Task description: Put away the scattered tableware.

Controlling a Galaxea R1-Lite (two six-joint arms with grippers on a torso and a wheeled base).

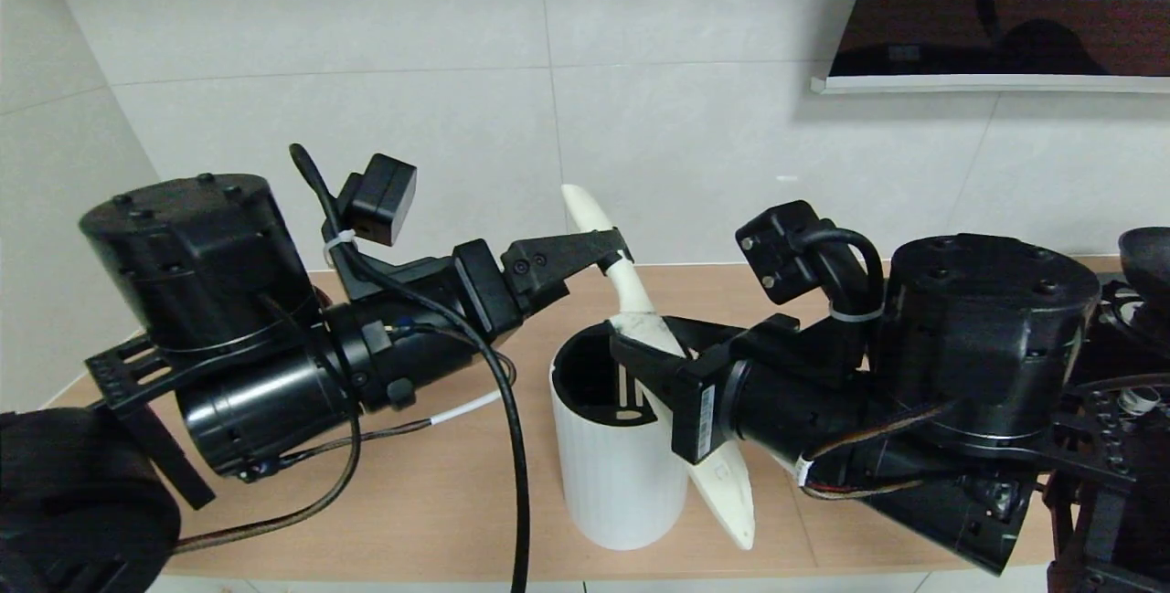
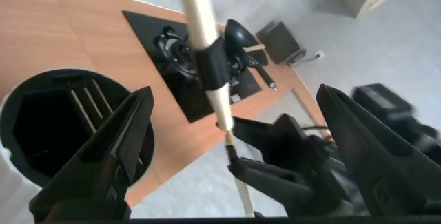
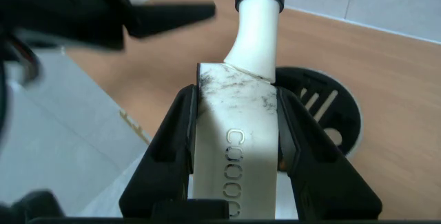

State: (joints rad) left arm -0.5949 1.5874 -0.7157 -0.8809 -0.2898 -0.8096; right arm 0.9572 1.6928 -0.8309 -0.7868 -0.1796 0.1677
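Observation:
A white knife (image 1: 632,293) hangs tilted over the white cylindrical holder (image 1: 614,474), handle up and blade (image 1: 731,492) down past the holder's front. My right gripper (image 1: 654,346) is shut on the knife's scuffed neck (image 3: 238,141), just above the holder's black inside (image 3: 324,107). My left gripper (image 1: 605,255) is up by the handle, open. From the left wrist its fingers (image 2: 131,148) are spread wide, and the handle with its black band (image 2: 210,62) is between them without touching. The holder (image 2: 48,124) stands on the wooden table (image 1: 430,492).
A black cooktop with a dark pan (image 2: 186,52) lies on the table beyond the holder, at the right edge of the head view (image 1: 1133,301). The table's front edge (image 1: 457,579) is close below the holder. A tiled wall stands behind, with a dark panel (image 1: 996,8).

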